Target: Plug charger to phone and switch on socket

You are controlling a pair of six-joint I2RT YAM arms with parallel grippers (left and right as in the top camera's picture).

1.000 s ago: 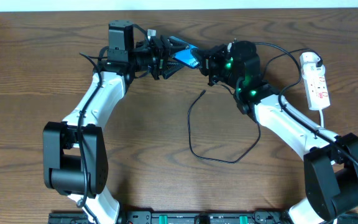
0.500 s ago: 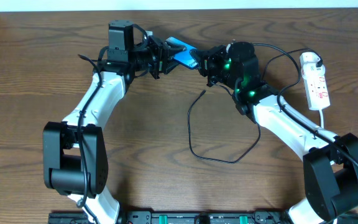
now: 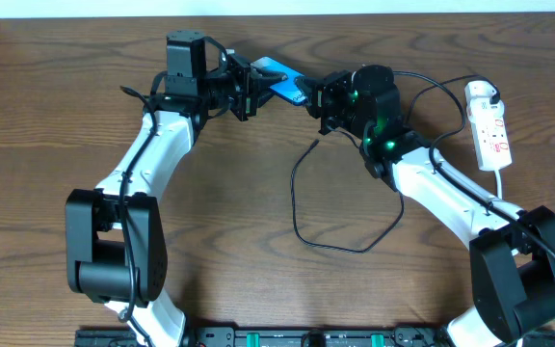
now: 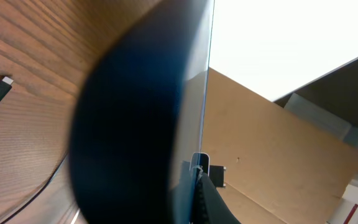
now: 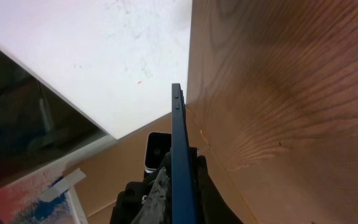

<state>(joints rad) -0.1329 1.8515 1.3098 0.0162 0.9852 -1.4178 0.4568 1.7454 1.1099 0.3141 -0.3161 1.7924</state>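
Plainly, little of the job was finished. The slim black-framed phone (image 3: 279,81) with its blue-teal screen was held up between the two grippers above the far middle of the brown wooden table (image 3: 66,116). The long thin black charger cable (image 3: 297,207) lay in a loose loop nearer the robot. Its small plug (image 3: 314,145) sat free on the wood, near the phone but apart from it. The white adapter (image 3: 481,93) at the cable's other end appeared to sit in the white elongated power strip (image 3: 490,130) at the right. Whether the strip's switch was on could not be told. Plugging in and switching on both seemed left to do.

Both arms reached forward and bent inward to meet at the phone. The left gripper (image 3: 251,89) was closed on the phone's left end, and the dark, blurred body filled its wrist view. The right gripper (image 3: 318,96) was clamped on the opposite end, with the phone standing edge-on between its jaws in the right wrist view.
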